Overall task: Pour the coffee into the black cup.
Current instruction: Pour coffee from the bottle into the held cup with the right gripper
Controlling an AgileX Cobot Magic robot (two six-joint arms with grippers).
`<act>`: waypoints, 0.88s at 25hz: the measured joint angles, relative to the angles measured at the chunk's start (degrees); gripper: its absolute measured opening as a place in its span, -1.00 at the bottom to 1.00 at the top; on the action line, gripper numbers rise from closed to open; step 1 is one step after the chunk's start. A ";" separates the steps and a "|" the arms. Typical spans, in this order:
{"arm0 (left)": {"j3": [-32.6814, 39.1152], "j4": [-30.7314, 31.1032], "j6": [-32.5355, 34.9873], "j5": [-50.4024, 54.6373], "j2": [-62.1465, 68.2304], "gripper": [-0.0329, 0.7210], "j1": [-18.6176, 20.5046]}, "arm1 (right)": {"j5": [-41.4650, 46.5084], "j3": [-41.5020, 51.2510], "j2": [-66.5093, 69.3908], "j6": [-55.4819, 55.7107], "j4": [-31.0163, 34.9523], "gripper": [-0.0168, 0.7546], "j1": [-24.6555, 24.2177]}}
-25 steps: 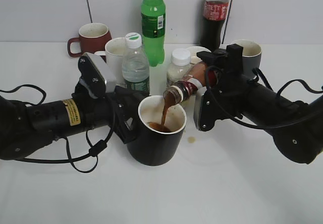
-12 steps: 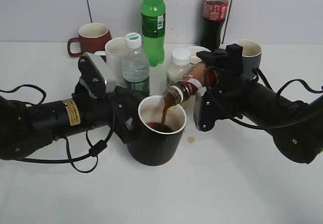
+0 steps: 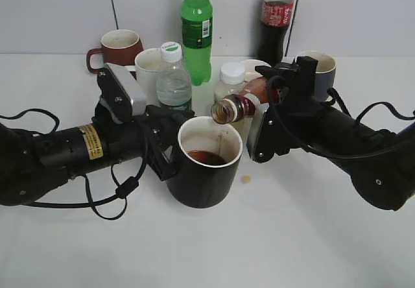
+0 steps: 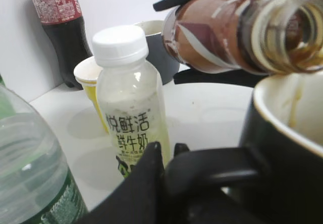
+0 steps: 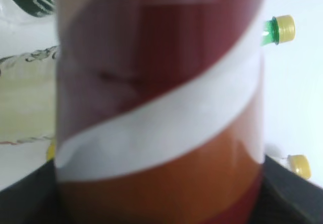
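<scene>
Two grippers meet at the middle of the white table (image 3: 305, 236): the left gripper (image 3: 170, 146) is clamped on the side of the black cup (image 3: 206, 171), which stands upright with dark coffee (image 3: 204, 157) pooled inside. The right gripper (image 3: 275, 103) is closed around the coffee bottle (image 3: 238, 106) — tipped near level, its open mouth just above the cup's far rim, with no stream falling. Behind stand a water bottle (image 3: 173, 77), a green bottle (image 3: 196, 28) and a cola bottle (image 3: 274, 19).

The coffee bottle (image 3: 237, 108) has tipped back toward level, its stream into the black cup (image 3: 206, 171) stopped
</scene>
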 joint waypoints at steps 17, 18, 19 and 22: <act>4.02 -10.27 0.00 -3.73 -0.07 -0.80 3.57 | 0.00 0.47 0.00 54.88 7.68 0.34 0.00; 5.03 -11.28 0.00 -3.66 -0.33 -0.80 4.50 | 0.00 0.89 0.00 57.05 8.46 0.34 0.00; 6.08 -12.15 0.00 -3.52 -0.85 -0.80 5.47 | 0.00 1.60 0.00 59.30 9.67 0.34 0.00; 8.56 -14.29 0.00 -3.37 -2.77 -0.80 8.45 | 0.00 4.59 -0.04 63.76 12.94 0.34 0.00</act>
